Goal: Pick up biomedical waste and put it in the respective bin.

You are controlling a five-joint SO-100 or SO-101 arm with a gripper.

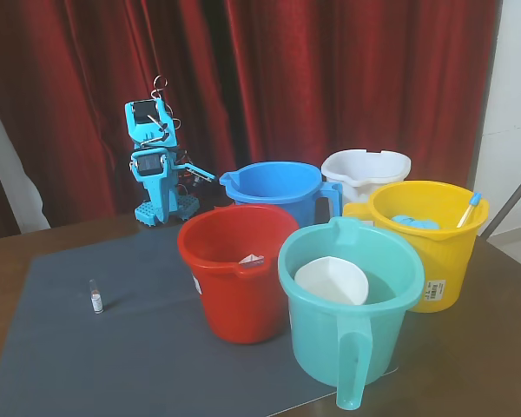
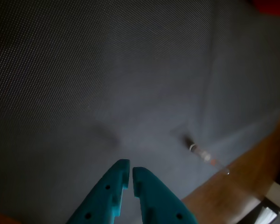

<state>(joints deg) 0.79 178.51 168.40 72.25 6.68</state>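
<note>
- The vial [image 1: 95,296] stands alone on the grey mat [image 1: 69,347], far to the left of the red bucket [image 1: 234,269] in the fixed view. Its long axis is upright, with the clear tip at the top and the white-labelled end at the bottom.
- In the wrist view the vial [image 2: 203,154] appears on a diagonal, whitish base toward the upper left and clear end toward the lower right, close to the mat's edge where brown table [image 2: 242,186] shows.
- The arm [image 1: 156,165] sits folded behind and left of the red bucket, at the mat's far edge, well apart from the vial.
- The gripper [image 2: 130,169] shows clearly only in the wrist view: its two teal fingers are nearly touching with a thin slit between them, clenched on nothing, above the mat to the left of the vial.
- Only the fixed view shows all the buckets, five in all: one red, one royal-blue bucket [image 1: 273,187] behind it, one teal bucket [image 1: 352,304] right of it, one white bucket [image 1: 365,169] and one yellow bucket [image 1: 425,234] farther right.
- One vial is visible.
</note>
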